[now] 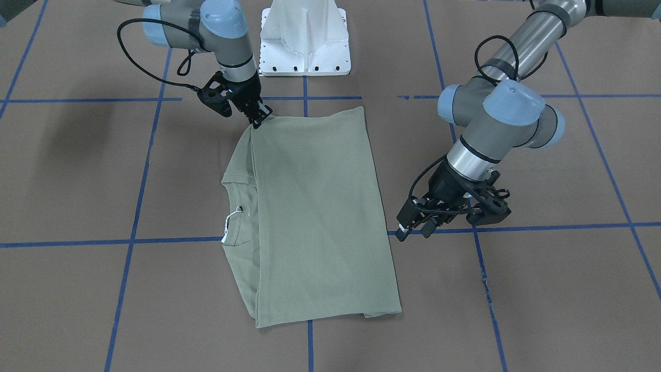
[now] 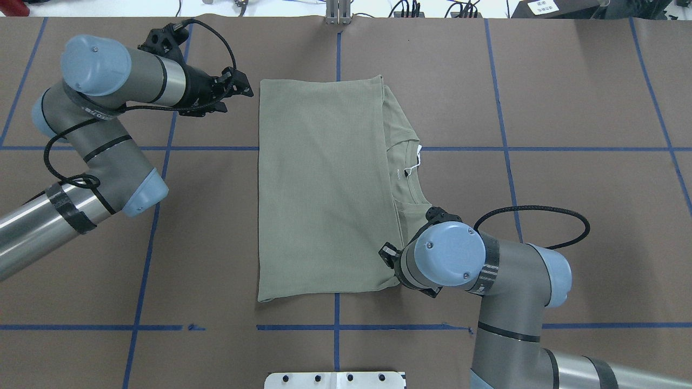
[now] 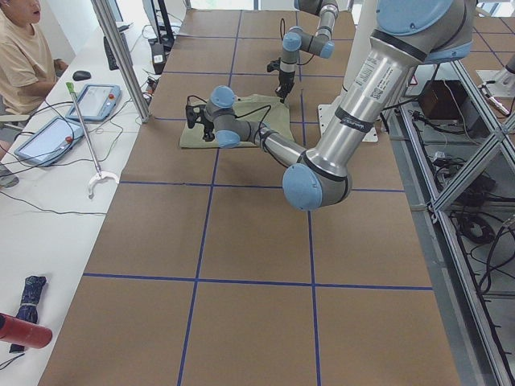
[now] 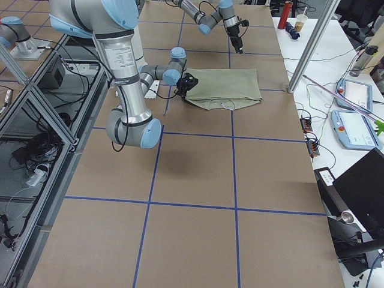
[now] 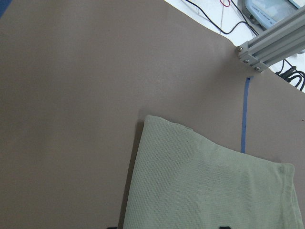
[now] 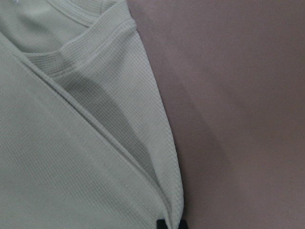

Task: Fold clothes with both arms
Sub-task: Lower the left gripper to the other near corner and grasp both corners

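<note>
The sage-green shirt (image 1: 320, 217) lies folded into a rectangle on the brown table; it also shows in the overhead view (image 2: 324, 189). Its ribbed neck and white tag (image 1: 227, 227) stick out from under the top layer. My right gripper (image 1: 257, 121) is at the shirt's near corner on the neck side, shut on the folded edge, as the right wrist view (image 6: 170, 223) shows. In the overhead view my wrist hides it. My left gripper (image 1: 415, 230) is open and empty, just off the shirt's far corner (image 2: 246, 89). The left wrist view shows that corner (image 5: 205, 191).
The white pedestal base (image 1: 304, 41) stands at the table's near edge. Blue tape lines (image 2: 335, 327) grid the brown surface. An operator (image 3: 24, 48) sits beyond the far edge beside tablets (image 3: 96, 100) and an aluminium post (image 3: 121, 56).
</note>
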